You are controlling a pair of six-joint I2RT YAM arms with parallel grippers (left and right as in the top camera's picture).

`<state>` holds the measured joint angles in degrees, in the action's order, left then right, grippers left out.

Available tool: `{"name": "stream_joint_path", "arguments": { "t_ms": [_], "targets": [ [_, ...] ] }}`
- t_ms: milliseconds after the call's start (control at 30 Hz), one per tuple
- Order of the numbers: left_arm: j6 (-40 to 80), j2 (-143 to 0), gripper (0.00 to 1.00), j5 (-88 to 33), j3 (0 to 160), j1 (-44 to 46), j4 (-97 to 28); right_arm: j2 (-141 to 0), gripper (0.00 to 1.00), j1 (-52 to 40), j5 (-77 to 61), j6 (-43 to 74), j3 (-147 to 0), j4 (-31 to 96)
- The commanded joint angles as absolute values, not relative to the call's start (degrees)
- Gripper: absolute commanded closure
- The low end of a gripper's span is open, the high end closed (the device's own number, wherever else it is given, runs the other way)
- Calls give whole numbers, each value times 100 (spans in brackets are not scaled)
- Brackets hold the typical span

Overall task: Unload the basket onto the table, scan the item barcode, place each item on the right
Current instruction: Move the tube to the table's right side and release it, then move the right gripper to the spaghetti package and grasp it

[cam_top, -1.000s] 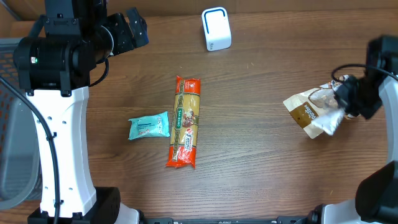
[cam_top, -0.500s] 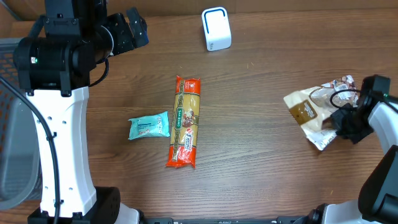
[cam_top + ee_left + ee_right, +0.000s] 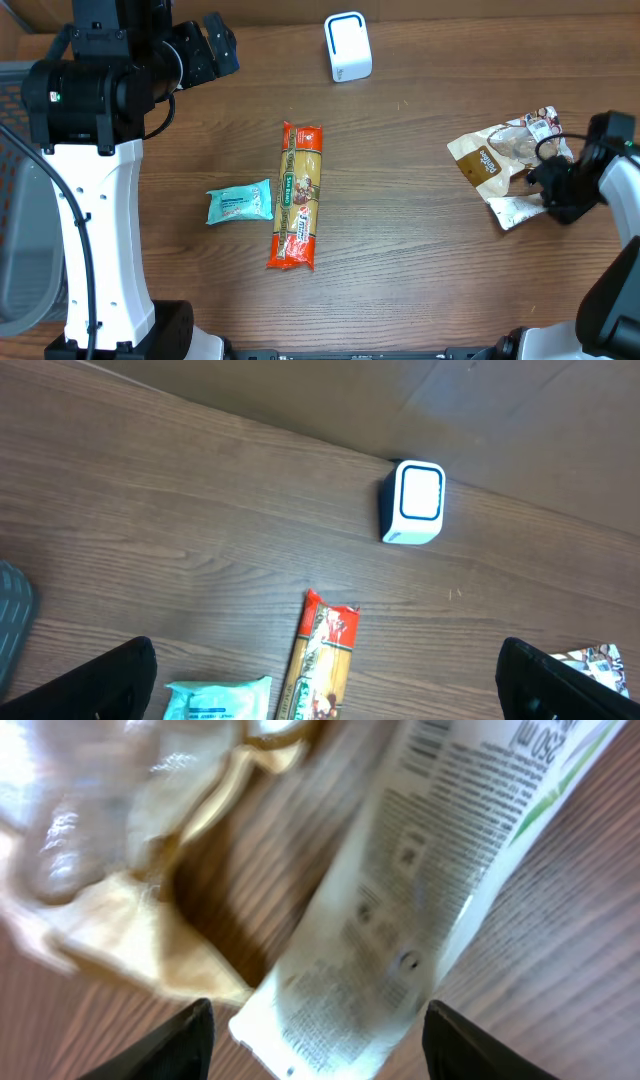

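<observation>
Dropped now, the brown bag (image 3: 497,165) lies flat at the right side. Beside it the right gripper (image 3: 548,183) holds its jaws apart, gripping a white pack. The left gripper (image 3: 218,45) gapes, upper left. I think the pasta pack (image 3: 298,196) goes to the scanner (image 3: 347,46) next.

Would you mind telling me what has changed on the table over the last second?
The right hand moved a white pack beside the brown bag, which still lies on the table. The left hand, pasta packet, teal pack and white scanner stayed put.
</observation>
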<state>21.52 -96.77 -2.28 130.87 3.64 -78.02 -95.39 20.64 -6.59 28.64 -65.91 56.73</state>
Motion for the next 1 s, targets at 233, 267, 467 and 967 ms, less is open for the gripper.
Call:
{"name": "stream_joint_path", "arguments": {
  "t_ms": [233,267,467,967],
  "targets": [
    [2231,-9712,0,-191,13124,349,-7780,-8626,18,1347,-2224,1575,-7695,6567],
    [2231,-9712,0,-191,13124,349,-7780,-8632,18,1203,-2370,1573,-7688,6514],
    [2231,-9712,0,-191,13124,351,-7780,-8973,14,-808,-2569,2215,-7531,5214],
    [2231,-9712,1,-191,13124,349,-7780,-11448,18,-3522,-2102,3371,-7529,2421]
  ]
}}
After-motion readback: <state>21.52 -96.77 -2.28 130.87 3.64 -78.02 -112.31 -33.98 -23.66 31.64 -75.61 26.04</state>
